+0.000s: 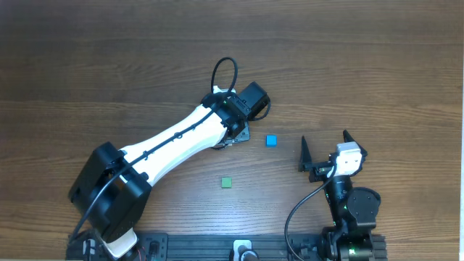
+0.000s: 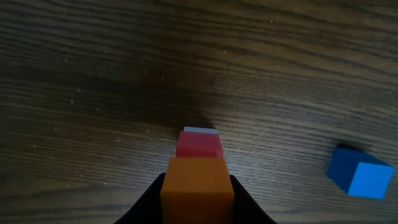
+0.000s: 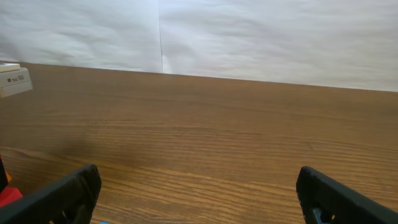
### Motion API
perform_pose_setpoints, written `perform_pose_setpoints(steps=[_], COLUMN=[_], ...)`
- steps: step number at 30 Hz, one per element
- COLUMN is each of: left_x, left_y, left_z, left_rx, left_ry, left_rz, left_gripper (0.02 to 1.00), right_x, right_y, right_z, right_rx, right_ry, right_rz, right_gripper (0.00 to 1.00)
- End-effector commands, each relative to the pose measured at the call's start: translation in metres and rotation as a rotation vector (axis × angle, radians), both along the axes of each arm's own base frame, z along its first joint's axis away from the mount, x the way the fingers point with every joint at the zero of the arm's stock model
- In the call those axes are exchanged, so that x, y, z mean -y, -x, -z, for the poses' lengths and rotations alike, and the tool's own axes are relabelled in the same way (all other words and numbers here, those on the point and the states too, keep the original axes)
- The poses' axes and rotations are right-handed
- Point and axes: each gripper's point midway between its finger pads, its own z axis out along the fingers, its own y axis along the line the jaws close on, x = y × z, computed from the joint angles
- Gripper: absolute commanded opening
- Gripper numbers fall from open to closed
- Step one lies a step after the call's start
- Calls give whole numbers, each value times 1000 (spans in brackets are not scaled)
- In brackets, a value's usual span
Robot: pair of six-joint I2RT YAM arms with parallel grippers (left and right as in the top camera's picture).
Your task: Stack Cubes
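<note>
Cubes sit on one table (image 1: 109, 58) beneath two tools. The left tool (image 2: 198, 208) is clamped on the single orange cube (image 2: 198, 183), directly over the single red cube (image 2: 199, 144), which seems to rest on a pale one (image 2: 201, 130). If the orange cube is let go off-centre, it could slide off or topple the pile. The right tool (image 1: 324, 145) gapes wide, holding nothing. One blue cube (image 2: 360, 173) and one green cube (image 1: 226, 183) lie apart.

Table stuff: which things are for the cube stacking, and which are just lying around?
For the job: orange cube in the left pincer, red cube beyond it, blue cube, green cube.
Lying about: nothing.
</note>
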Motion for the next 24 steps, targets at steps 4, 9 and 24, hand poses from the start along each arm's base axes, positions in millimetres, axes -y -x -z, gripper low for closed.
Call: perform_pose_setpoints(steps=[4,9,24], left_x=[-4,-4,-4], left_y=[-2,-2,-1], left_z=[2,5,15], left_rx=[2,-2,-21], left_ry=[-6,-10,-29], left_rz=[-20,-20,-20], left_gripper=[38,42,42], right_x=[0,0,0], right_y=[0,0,0], right_z=[2,2,2], right_rx=[0,0,0], right_ry=[1,1,0], right_rz=[0,0,0], right_gripper=[991,991,991])
